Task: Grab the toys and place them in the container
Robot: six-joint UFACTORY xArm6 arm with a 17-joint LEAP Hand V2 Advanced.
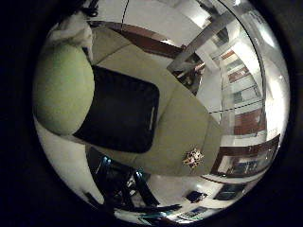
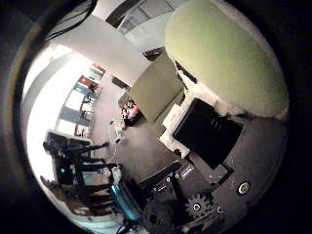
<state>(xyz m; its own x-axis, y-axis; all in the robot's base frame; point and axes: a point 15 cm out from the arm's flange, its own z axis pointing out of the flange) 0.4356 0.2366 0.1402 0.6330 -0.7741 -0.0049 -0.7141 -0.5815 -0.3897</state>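
Observation:
My right hand (image 2: 210,136) is up in the room, away from any surface. A pale green toy held in the hand reaches across the thumb side view. The little finger side view shows the green toy (image 1: 62,87), a black container and an olive surface with a small multicoloured spiky thing, with the toy held above the container. In the thumb side view, far off, an olive-green flat surface (image 2: 156,88) has small red and pink things (image 2: 127,112) by its edge, too small to name. The container stands on the olive surface.
The thumb side view shows grey floor (image 2: 136,146), black stands (image 2: 68,161) and a teal object (image 2: 122,200) far below. The little finger side view shows room walls, shelving (image 1: 241,95) and ceiling beams.

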